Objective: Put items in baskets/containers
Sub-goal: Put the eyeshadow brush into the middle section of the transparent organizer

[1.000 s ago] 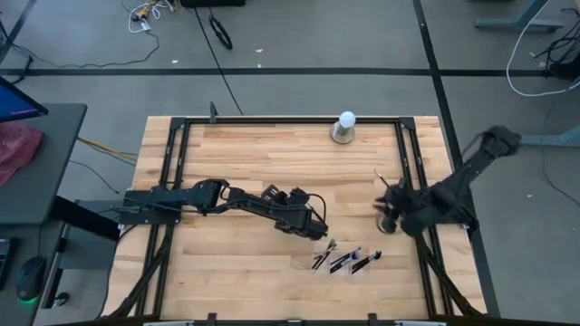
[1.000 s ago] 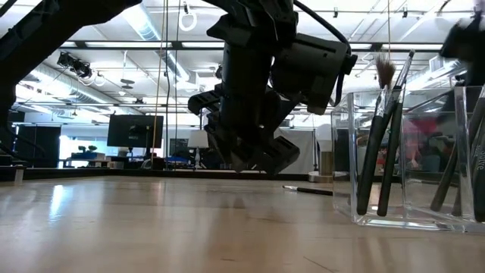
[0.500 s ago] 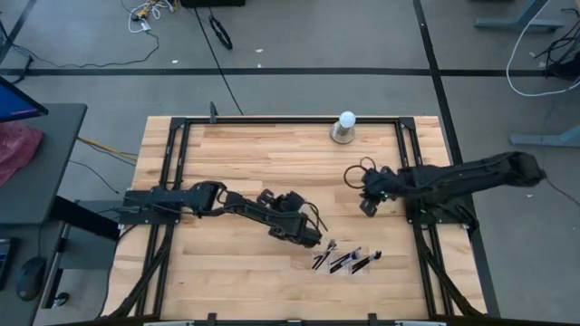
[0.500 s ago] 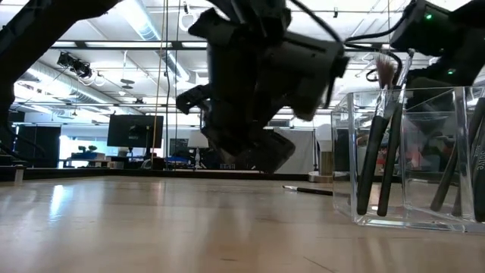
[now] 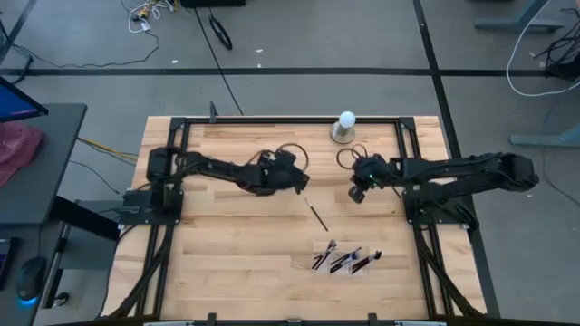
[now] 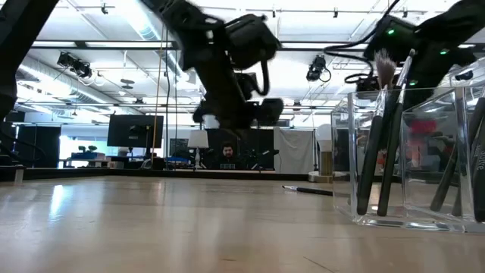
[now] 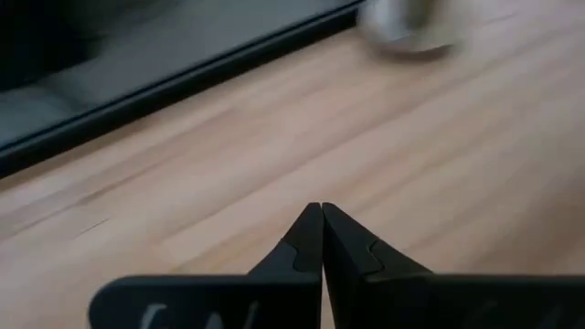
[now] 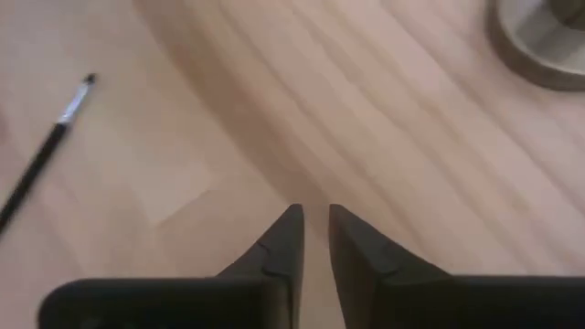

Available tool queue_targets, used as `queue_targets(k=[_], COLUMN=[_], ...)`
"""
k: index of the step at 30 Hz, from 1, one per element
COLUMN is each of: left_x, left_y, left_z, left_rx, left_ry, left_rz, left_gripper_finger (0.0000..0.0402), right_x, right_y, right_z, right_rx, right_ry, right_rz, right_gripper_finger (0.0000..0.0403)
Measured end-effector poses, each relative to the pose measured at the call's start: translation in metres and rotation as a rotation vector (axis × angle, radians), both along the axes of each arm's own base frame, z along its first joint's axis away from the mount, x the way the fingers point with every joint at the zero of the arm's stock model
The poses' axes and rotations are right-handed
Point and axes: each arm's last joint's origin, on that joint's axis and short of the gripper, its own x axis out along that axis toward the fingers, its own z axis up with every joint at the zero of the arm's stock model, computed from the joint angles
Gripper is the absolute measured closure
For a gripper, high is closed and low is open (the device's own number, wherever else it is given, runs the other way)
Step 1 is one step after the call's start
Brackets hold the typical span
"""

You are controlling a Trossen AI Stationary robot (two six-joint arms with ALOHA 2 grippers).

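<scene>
From above, one loose brush lies on the surface between the arms, short of the clear tray already holding brushes; neither gripper is picking it up. The left gripper hangs just beyond its far end, the right gripper near. The left wrist view shows jaws clenched, empty. The right wrist view shows jaws slightly parted, the brush well off to one side.
</scene>
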Motion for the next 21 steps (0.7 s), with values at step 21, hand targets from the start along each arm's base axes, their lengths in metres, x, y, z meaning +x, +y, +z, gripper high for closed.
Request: queue_targets(k=[21], left_x=[0.012], left_y=[0.009], left_z=[0.005], left_rx=[0.125], left_ry=[-0.286], left_rz=[-0.326], left_gripper_finger=[0.0393], right_x=[-0.026], right_y=[-0.071], right_z=[0.012], right_rx=[0.13], right_ry=[0.676], right_rz=[-0.244], right_gripper_finger=[0.0375])
